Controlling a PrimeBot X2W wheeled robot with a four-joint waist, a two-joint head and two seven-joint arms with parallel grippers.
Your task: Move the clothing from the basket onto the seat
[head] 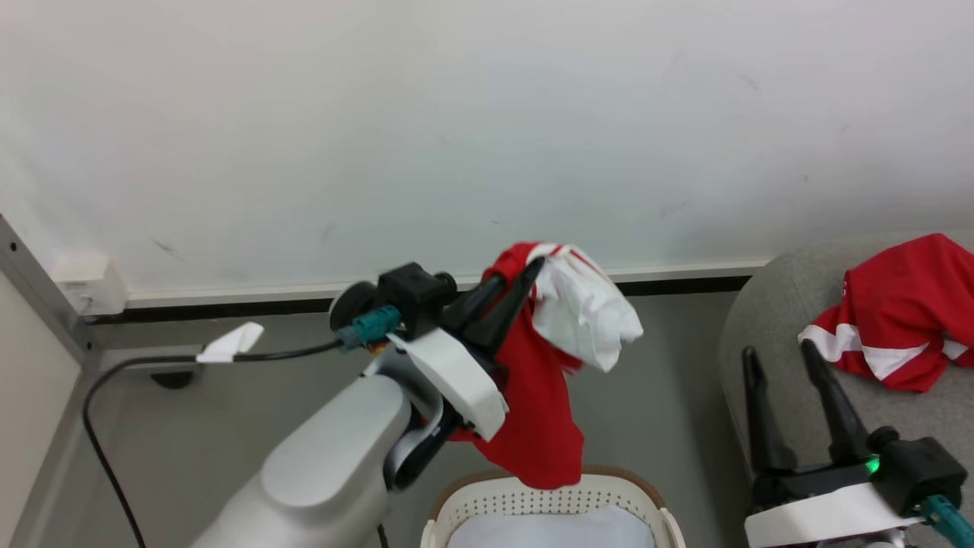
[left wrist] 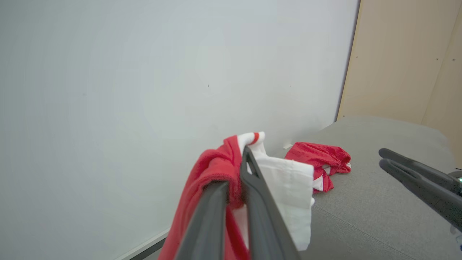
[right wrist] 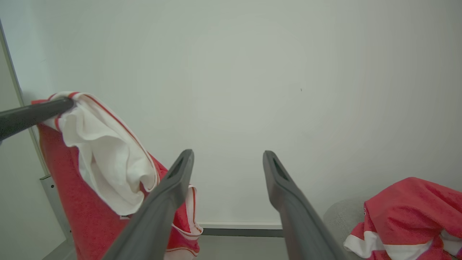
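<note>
My left gripper point(head: 525, 274) is shut on a piece of clothing point(head: 540, 396), red with a white panel, which hangs from its tips above the basket point(head: 502, 498). The basket's cream perforated wall and brown rim show at the bottom edge. In the left wrist view the fingers point(left wrist: 252, 187) pinch the red and white fabric point(left wrist: 213, 166). Another red garment point(head: 905, 304) lies crumpled on the grey seat point(head: 768, 304) at the right. My right gripper point(head: 778, 352) stands open and empty over the seat's near side. Its two fingers are spread point(right wrist: 228, 155), with the hanging garment point(right wrist: 104, 159) to their left.
A white wall with a dark skirting strip stands close behind. A black cable point(head: 99, 396) runs over the grey floor at the left, below a small white box point(head: 87, 281). Something pale lies inside the basket point(head: 548, 529). A beige panel point(left wrist: 397, 57) stands behind the seat.
</note>
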